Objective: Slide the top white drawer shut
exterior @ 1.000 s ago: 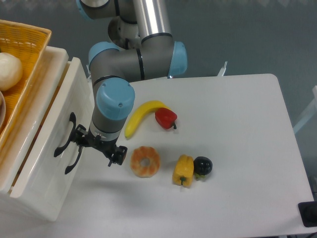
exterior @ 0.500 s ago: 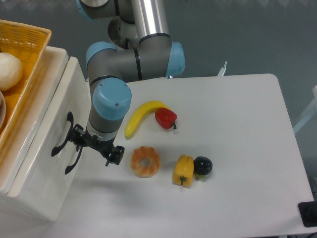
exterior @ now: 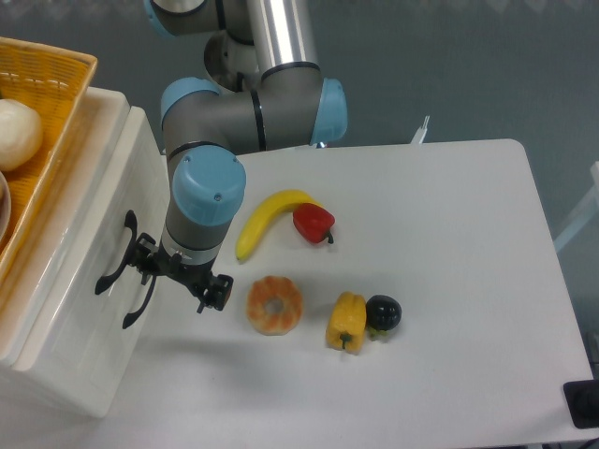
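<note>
The top white drawer [exterior: 105,192] is at the left, its front panel standing slightly out, with a thin strip of its inside showing along its upper edge. Its curved black handle [exterior: 114,254] is on the front. My gripper [exterior: 180,274] is right up against that front beside the handles, with its jaws spread and nothing between them. I cannot tell whether a finger touches the panel. A second white drawer front [exterior: 89,369] with its own black handle [exterior: 140,297] lies just below.
An orange wicker basket [exterior: 58,82] holding a white round thing [exterior: 17,131] sits on top of the unit. On the table lie a banana [exterior: 267,217], red pepper [exterior: 314,223], ring-shaped pastry [exterior: 274,304], yellow pepper [exterior: 346,321] and dark fruit [exterior: 383,312].
My gripper has moved a little to the left, and the top drawer's front panel has gone left with it. The gap along its upper edge has narrowed.
</note>
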Controlling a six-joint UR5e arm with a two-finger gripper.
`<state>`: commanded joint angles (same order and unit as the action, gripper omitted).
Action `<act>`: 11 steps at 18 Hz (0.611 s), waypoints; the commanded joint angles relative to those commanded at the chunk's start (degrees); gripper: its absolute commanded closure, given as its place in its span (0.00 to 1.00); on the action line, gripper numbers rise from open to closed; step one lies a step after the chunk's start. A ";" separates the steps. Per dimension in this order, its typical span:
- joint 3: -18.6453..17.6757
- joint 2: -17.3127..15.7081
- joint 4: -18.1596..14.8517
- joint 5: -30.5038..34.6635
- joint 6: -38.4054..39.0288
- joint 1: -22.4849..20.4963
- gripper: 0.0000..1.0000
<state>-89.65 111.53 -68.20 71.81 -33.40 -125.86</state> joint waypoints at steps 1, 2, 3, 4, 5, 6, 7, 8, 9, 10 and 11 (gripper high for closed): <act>0.00 0.00 0.00 0.00 -0.09 0.00 0.00; 0.00 0.00 0.00 0.00 -0.09 0.00 0.00; 0.00 0.00 0.00 0.00 -0.09 0.00 0.00; 0.00 0.00 0.00 0.00 0.00 0.00 0.00; 0.00 0.00 0.00 0.00 0.00 0.00 0.00; 0.00 0.00 0.00 0.00 0.00 0.26 0.00; 0.00 0.00 0.00 0.00 0.00 0.44 0.00; -0.09 0.00 0.00 0.00 0.00 0.53 0.00; 0.00 0.00 0.00 0.00 0.00 0.53 0.00; 0.00 0.00 0.00 0.00 0.00 0.53 0.00; 0.00 0.00 0.00 0.00 0.00 0.53 0.00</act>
<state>-89.65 111.53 -68.20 71.81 -33.40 -125.33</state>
